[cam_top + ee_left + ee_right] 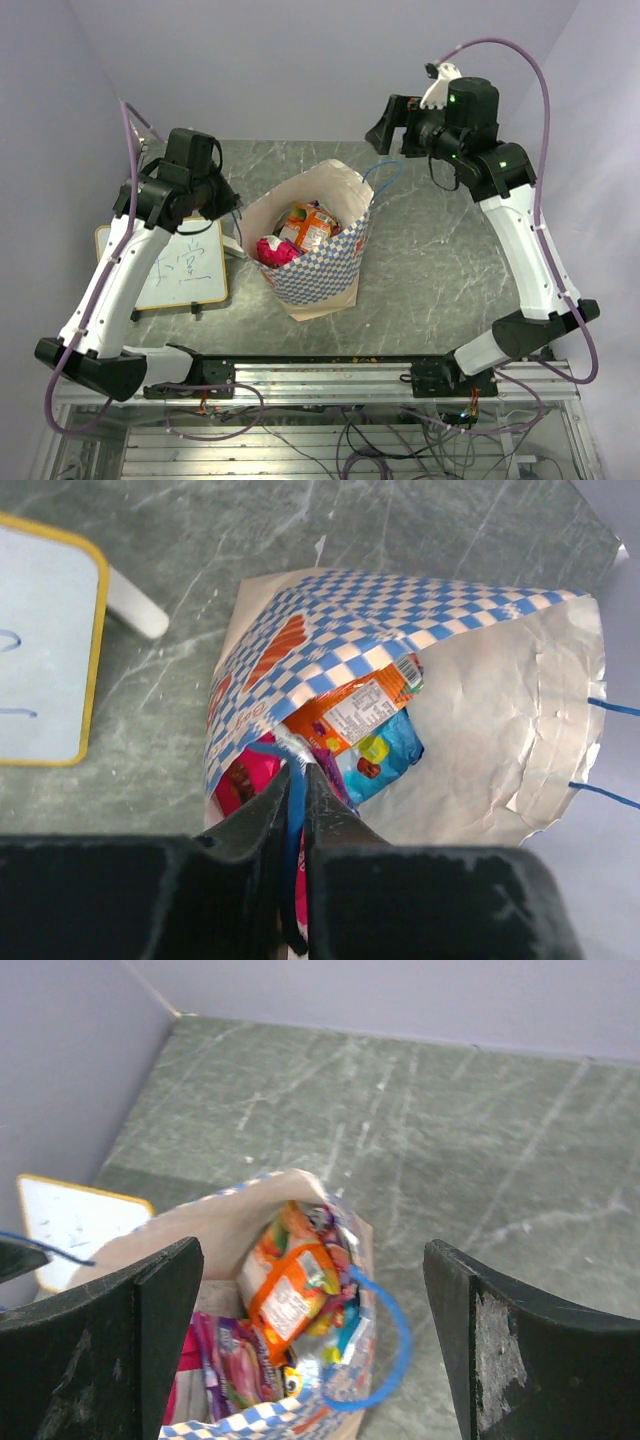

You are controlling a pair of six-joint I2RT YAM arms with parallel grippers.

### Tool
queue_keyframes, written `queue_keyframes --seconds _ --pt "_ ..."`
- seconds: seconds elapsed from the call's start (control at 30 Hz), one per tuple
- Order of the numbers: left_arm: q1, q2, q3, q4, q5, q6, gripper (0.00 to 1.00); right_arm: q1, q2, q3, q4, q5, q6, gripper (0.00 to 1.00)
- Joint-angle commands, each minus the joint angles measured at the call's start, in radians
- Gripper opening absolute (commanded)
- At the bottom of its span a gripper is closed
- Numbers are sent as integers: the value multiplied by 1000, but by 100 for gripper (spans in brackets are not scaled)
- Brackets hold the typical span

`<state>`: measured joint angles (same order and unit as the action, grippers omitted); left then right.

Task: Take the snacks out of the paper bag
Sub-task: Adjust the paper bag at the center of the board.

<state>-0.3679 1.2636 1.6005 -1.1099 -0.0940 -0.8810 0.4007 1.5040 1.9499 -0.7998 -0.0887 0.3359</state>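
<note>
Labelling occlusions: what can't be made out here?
- Snacks: count unknown; bag walls hide the lower ones in every view.
- Board writing: too small from top, partly under left arm; cut by the edge in left wrist view.
- Left gripper: in top view, hidden under its own wrist.

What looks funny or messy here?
The paper bag looks lopsided, its rim crumpled, because the left gripper pinches its blue cord handle. Nothing has spilled: the snacks are inside it.
</note>
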Motion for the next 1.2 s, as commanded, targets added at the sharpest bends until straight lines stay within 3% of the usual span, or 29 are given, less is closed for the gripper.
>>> queue_keyframes --seconds 0.0,0.23,0.37,0.6,0.73,0.9,1.17 --pt "12 42 104 75 37 42 8 130 35 86 36 20 -40 91" --pt "34 105 189 184 92 72 7 271 82 31 48 14 -79 88" --pt "54 152 225 251 147 92 7 276 104 -23 -13 32 -79 80" --pt "99 259 329 363 252 78 7 277 157 -37 -185 88 -86 78" --pt "129 324 380 424 305 65 7 276 136 -84 -167 55 -74 77" --pt "156 407 437 561 443 15 7 283 130 -169 -133 -72 -51 64" --pt "155 473 484 805 628 -96 7 362 138 -231 -124 -109 -105 52"
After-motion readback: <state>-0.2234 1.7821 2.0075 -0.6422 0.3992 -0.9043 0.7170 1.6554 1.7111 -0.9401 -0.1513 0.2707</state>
